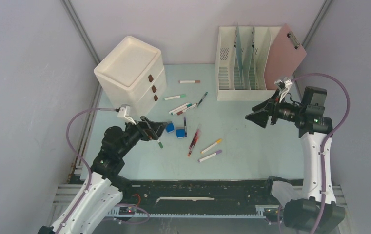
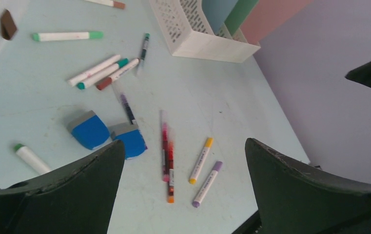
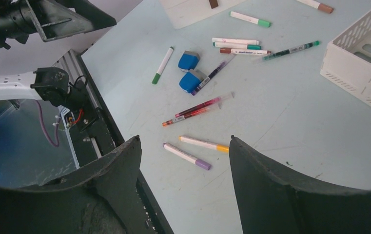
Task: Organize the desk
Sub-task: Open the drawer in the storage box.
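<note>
Desk [image 1: 251, 141] | left arm [image 1: 112, 146] raised, jaws wide | right arm [image 1: 315, 151] raised, jaws wide

Pale mint-green desk [image 1: 256, 146], rectangular, smooth, flat and level. Spread beneath both tools: under the left gripper [image 1: 163, 130] toward its left side, under the right gripper [image 1: 254, 121] right of centre, touching neither. Stretching on past the fingertips of each to the far wall. Along the front edge, behind and below both grippers, a black slotted rail [image 1: 198, 187]. Faint scuffs on the surface in the wrist views.
</note>
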